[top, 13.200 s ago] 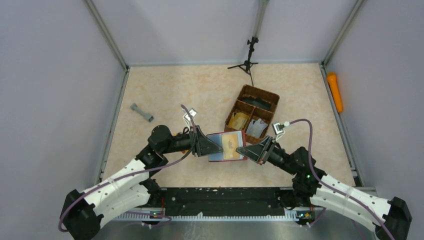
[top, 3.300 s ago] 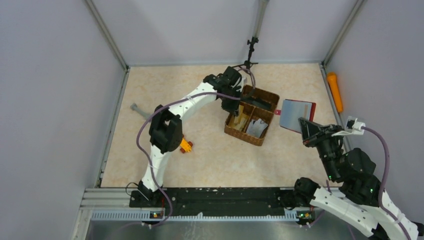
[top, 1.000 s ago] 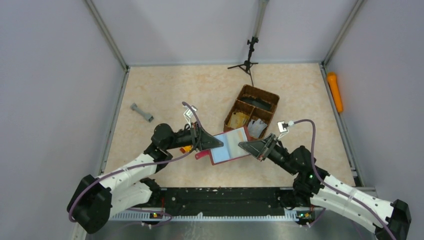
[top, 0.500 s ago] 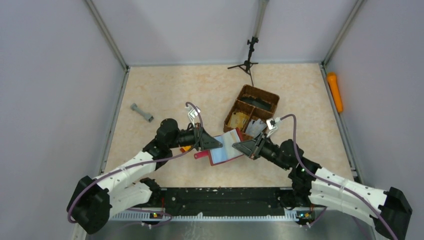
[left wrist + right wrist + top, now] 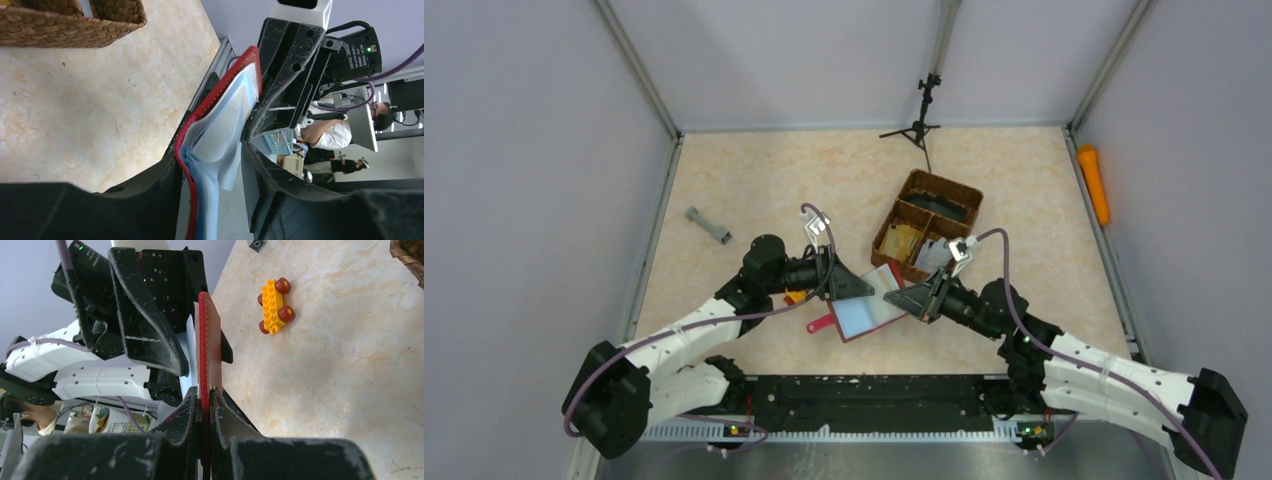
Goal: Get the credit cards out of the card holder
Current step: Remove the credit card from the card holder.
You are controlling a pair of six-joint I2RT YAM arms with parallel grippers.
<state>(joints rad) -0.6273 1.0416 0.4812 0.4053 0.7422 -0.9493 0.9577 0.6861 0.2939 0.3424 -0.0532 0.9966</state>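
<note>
The card holder (image 5: 861, 316), dark red with pale blue lining, hangs open well above the table between my two grippers. My right gripper (image 5: 910, 299) is shut on its right edge; in the right wrist view the red cover (image 5: 209, 335) is pinched between the jaws (image 5: 205, 392). My left gripper (image 5: 856, 288) straddles the holder's left part with its jaws apart: the red cover (image 5: 220, 107) rests against one finger (image 5: 150, 190), and the lining sits loose in the gap (image 5: 212, 155). Yellow (image 5: 902, 240) and whitish plastic packets lie in the basket.
The brown wicker divided basket (image 5: 946, 190) stands just behind the grippers. A yellow toy block on wheels (image 5: 796, 297) (image 5: 274, 306) lies under my left arm. A grey dumbbell piece (image 5: 708, 225), a black tripod (image 5: 921, 118) and an orange cylinder (image 5: 1093, 183) sit further off.
My left gripper's jaws have spread apart after pinching the holder. The holder and my right gripper have drifted slightly left.
</note>
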